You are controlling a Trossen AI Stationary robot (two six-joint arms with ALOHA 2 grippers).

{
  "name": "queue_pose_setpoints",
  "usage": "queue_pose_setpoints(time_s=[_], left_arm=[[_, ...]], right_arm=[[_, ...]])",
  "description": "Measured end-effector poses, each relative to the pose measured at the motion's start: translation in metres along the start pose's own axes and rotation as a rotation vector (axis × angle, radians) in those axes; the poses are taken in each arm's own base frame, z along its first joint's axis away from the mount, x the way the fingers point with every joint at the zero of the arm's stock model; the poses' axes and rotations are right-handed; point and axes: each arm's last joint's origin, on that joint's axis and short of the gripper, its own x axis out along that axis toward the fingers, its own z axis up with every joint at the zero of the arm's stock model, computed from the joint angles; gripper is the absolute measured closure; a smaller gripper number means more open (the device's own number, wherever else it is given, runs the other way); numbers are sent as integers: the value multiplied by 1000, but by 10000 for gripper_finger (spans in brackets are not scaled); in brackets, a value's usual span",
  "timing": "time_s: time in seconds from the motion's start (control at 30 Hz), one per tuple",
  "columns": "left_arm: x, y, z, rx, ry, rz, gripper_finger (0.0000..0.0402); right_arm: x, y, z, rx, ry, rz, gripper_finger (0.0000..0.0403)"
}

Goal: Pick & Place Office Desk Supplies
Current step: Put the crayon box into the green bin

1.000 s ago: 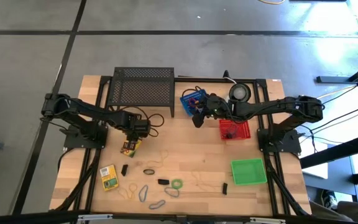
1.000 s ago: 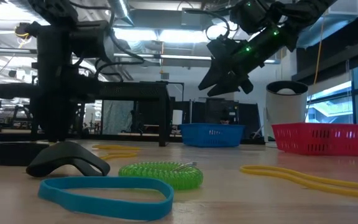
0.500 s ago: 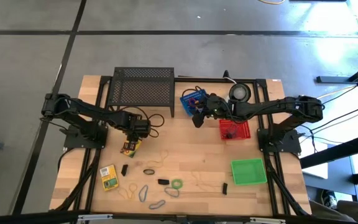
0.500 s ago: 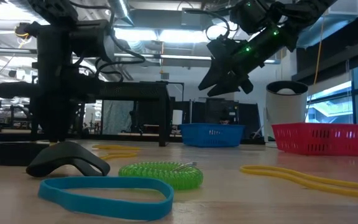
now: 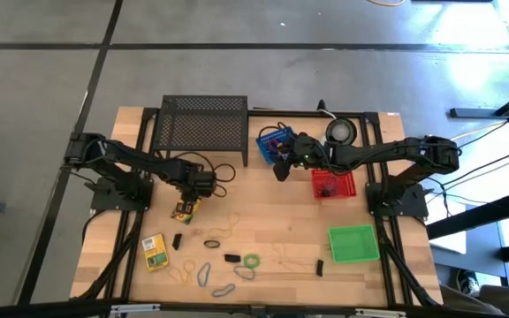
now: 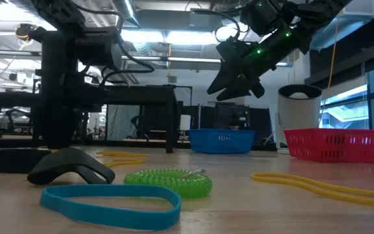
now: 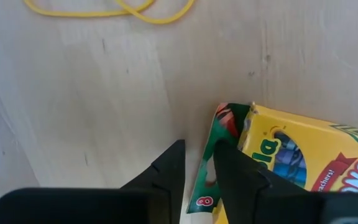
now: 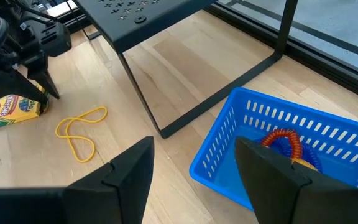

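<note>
A yellow-green crayon box [image 5: 185,209] lies flat on the wood at the left, its end flap [image 7: 211,163] open. My left gripper [image 5: 190,196] points down on that flapped end, its fingers nearly together around the flap. A second crayon box [image 5: 154,251] lies flat nearer the front. Rubber bands [image 5: 203,275], a green coil [image 5: 252,261] and black clips [image 5: 231,259] lie scattered along the front. My right gripper [image 5: 281,168] hangs open in the air beside the blue basket [image 5: 275,141], holding nothing. My left gripper has the crayon box's open green end flap [image 7: 211,163] between its two fingers [image 7: 169,174], coming from above and pointing down. The box [image 7: 303,162] lies flat on the table, off to one side of the fingers. How far back the flap reaches does not show.
A black wire-mesh rack [image 5: 204,124] stands at the back left. The blue basket holds coiled bands; a red basket [image 5: 332,184] and a green tray [image 5: 353,244] stand at the right. A white round container stands at the back. A yellow band [image 8: 79,134] lies near the held box.
</note>
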Motion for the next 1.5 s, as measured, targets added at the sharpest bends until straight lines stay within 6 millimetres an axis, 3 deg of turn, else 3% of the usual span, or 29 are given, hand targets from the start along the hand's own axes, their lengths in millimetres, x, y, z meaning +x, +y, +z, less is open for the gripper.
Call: queue_pose_setpoints(time_s=[0.3,0.4,0.73,0.97,1.13,1.5], left_arm=[[3,-1,0,14,12,-9,393],[2,-1,1,13,7,-7,397],[-34,-3,9,12,-152,83,398],[-66,-13,13,-22,-383,139,398],[-87,-22,22,-58,-610,181,398],[-122,-39,45,-133,-1035,207,398]], right_arm=[[0,0,0,-2,2,-1,179],[0,0,0,-4,3,-1,179],[-5,4,2,-8,8,61,179],[-22,28,4,-48,-26,215,179],[-32,55,-5,-99,-23,362,179],[-48,85,-23,-147,-3,432,179]])
